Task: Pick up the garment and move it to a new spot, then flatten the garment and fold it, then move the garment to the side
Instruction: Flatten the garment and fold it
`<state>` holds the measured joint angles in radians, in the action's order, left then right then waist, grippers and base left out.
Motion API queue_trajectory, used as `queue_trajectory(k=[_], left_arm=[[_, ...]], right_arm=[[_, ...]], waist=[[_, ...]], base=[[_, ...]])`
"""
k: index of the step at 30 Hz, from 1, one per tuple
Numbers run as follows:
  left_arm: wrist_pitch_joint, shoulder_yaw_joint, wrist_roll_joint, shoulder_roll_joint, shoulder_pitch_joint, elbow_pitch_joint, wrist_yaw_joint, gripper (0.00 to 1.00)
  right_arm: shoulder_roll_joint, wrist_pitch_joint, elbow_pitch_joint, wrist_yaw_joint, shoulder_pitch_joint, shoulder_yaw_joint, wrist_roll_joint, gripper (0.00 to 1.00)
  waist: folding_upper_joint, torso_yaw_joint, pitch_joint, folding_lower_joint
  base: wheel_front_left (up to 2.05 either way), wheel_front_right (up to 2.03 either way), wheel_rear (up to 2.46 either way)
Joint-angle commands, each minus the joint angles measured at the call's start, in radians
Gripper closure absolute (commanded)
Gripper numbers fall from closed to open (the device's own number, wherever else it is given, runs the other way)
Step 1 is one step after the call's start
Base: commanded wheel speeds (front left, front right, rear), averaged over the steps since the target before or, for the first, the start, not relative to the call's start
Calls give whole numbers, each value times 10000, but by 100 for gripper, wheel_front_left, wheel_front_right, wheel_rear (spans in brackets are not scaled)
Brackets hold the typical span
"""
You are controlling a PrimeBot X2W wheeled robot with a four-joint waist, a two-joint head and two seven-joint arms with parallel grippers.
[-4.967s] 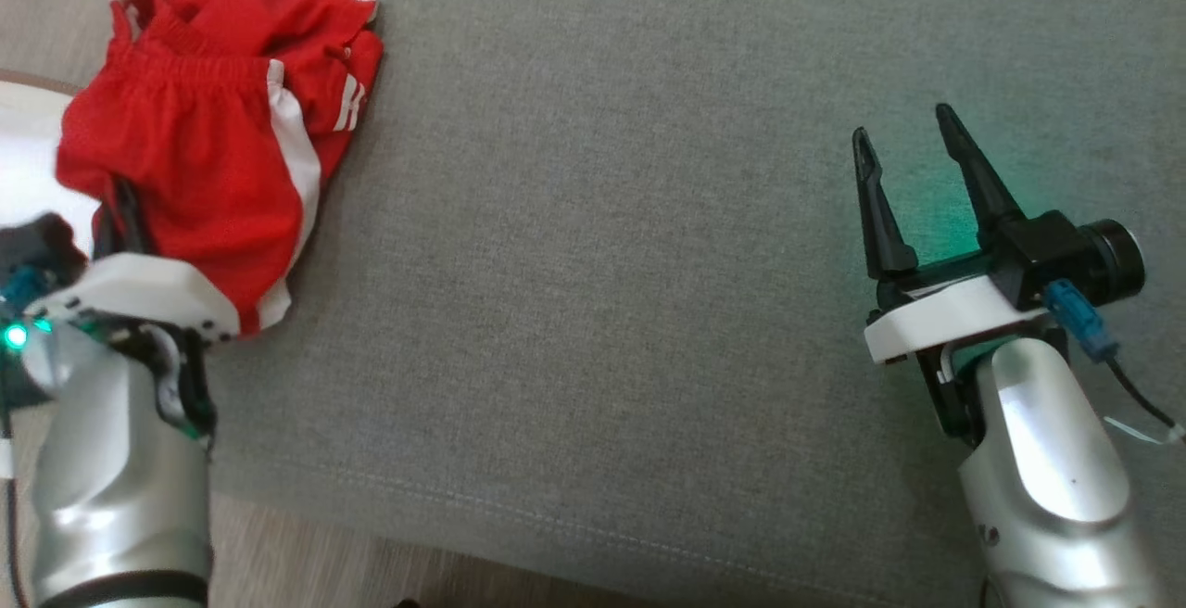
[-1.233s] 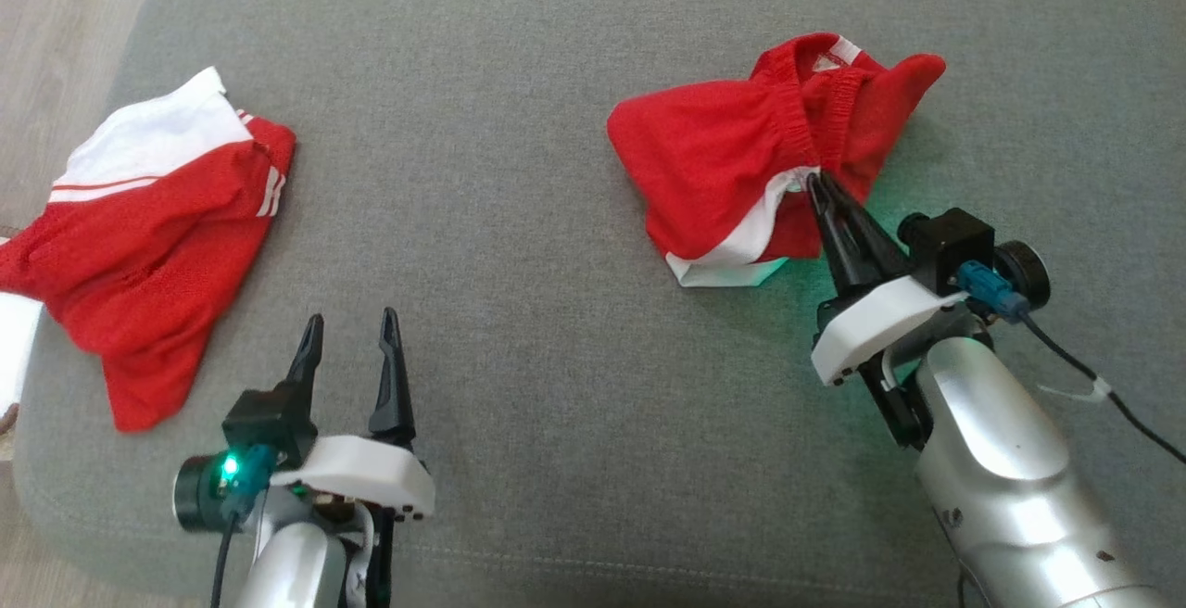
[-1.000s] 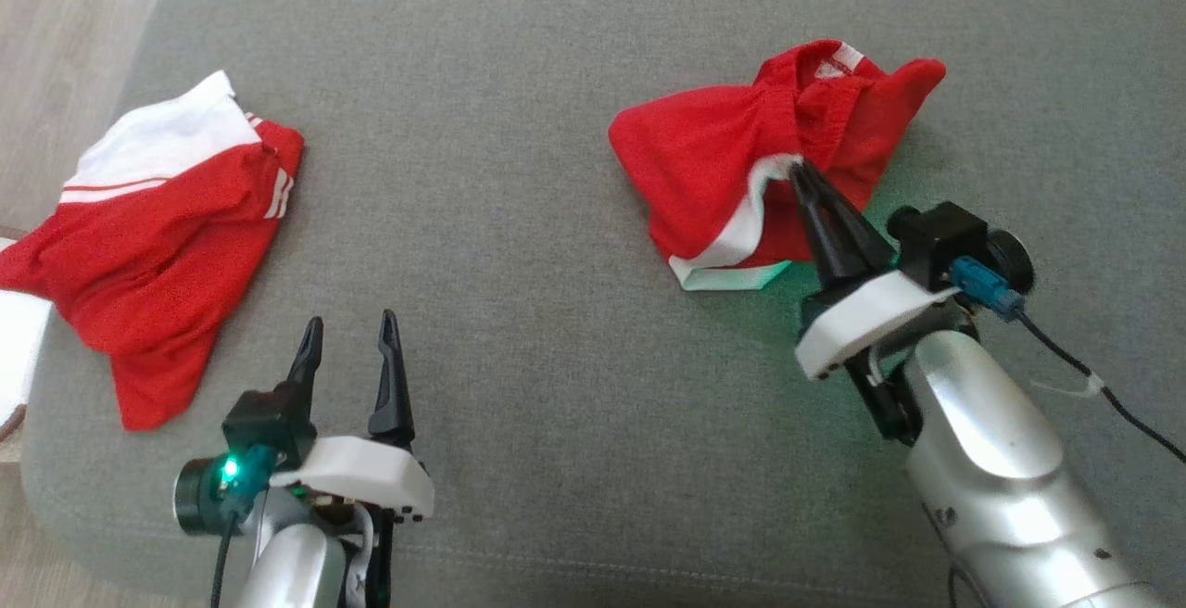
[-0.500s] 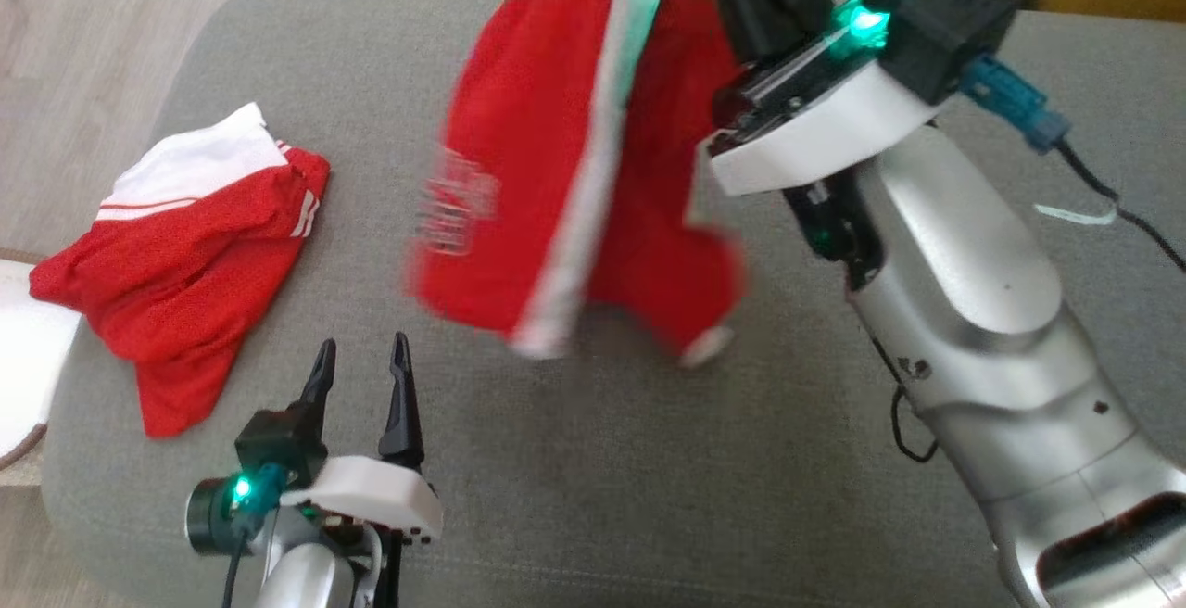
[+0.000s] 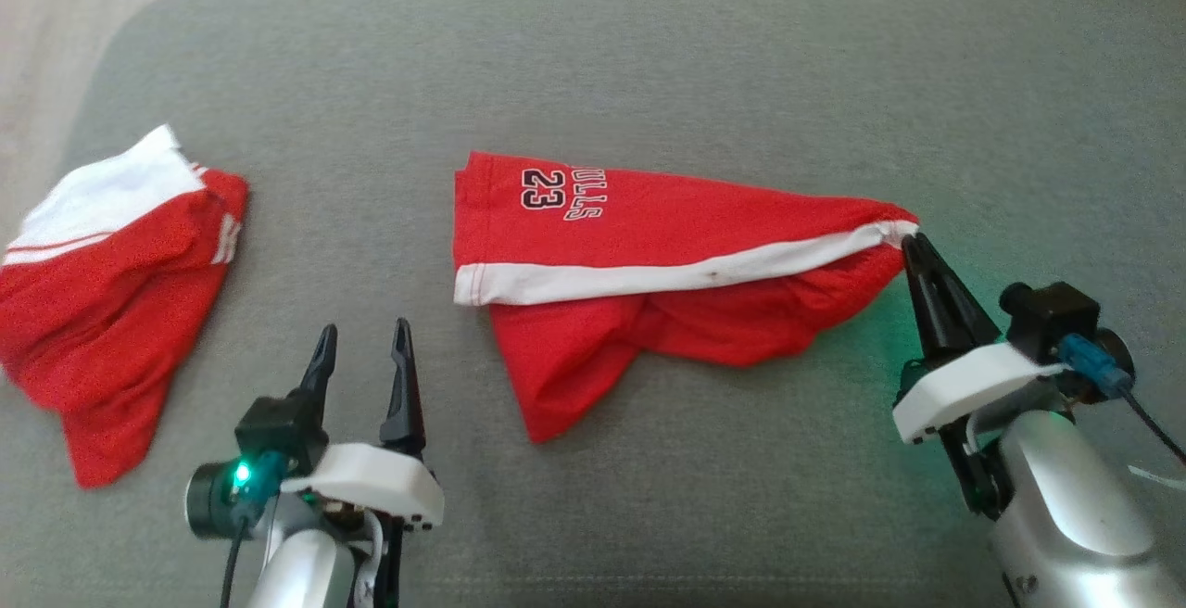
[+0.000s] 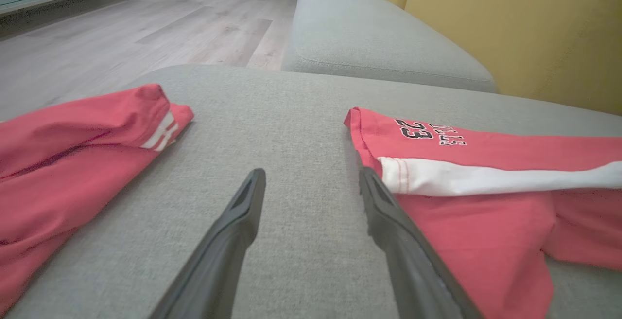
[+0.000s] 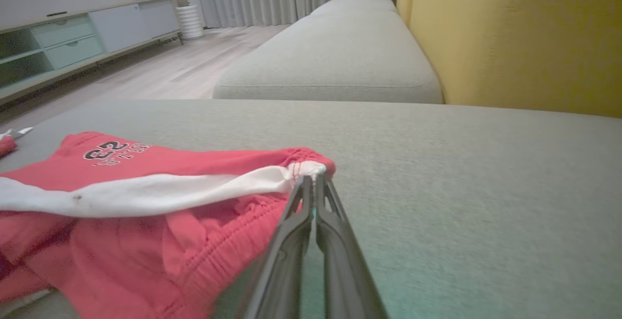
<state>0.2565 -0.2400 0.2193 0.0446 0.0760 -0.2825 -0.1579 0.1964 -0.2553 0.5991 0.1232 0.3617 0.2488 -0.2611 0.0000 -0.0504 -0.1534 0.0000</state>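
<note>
Right gripper point(image 5: 910, 242): fingers pressed together, pinching the garment point(image 5: 667, 219) at its right waistband corner. Left gripper point(image 5: 363, 328): spread wide, empty, near-left of it.

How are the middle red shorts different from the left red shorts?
The middle shorts lie stretched out long; the left shorts sit bunched up. The middle shorts show a printed 23; the left shorts show a wide white panel. The right gripper pinches the middle shorts' end; nothing holds the left shorts. Both are red with white stripes.
</note>
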Motion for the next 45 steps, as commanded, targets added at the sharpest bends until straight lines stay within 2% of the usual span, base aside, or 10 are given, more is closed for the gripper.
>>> queue_trajectory(k=[1, 4, 5, 6, 11, 16, 26, 30, 41, 45], left_arm=[[53, 298, -133, 57, 525, 269, 0, 0], [53, 306, -173, 57, 615, 181, 12, 0], [53, 334, -137, 57, 628, 142, -20, 0], [53, 435, -21, 57, 612, 108, -111, 0], [53, 549, -216, 57, 572, -65, -114, 0], [53, 666, -355, 57, 489, -210, -63, 0], [53, 752, -294, 57, 238, -243, -6, 0], [53, 647, 186, 56, 484, -312, 118, 0], [53, -305, 1585, 56, 1585, -884, 922, 0], [53, -418, 1686, 56, 1757, -1233, 897, 0]], right_arm=[[-126, -65, -190, 75, 241, -119, 255, 100], [-338, -65, -92, 75, 136, -625, 771, 100], [-446, -65, -104, 75, 111, -760, 923, 80], [-670, -65, -146, 75, 91, -1070, 1243, 0], [-1162, -65, -991, 75, 19, -1594, 1909, 0], [-1405, -65, -1766, 75, -349, -1494, 2018, 0], [-1459, -65, -1704, 75, -991, -985, 1404, 0], [-1460, -65, -1613, 75, -915, -878, 1329, 0], [-1461, -65, -1513, 75, -580, -899, 1309, 0], [-1461, -65, -1535, 75, -475, -889, 1313, 0]], waist=[[0, 303, -107, 0], [0, 552, -122, 0], [0, 621, -108, 0], [0, 764, -73, 0], [0, 905, 66, 0], [0, 941, 412, 0], [0, 1009, 831, 0], [0, 1115, 567, 0], [0, 1484, -167, 0], [0, 1618, -356, 0]], base=[[0, 0, 0], [0, 0, 0], [0, 0, 0], [0, 0, 0], [0, 0, 0], [0, 0, 0], [0, 0, 0], [0, 0, 0], [0, 0, 0], [0, 0, 0]])
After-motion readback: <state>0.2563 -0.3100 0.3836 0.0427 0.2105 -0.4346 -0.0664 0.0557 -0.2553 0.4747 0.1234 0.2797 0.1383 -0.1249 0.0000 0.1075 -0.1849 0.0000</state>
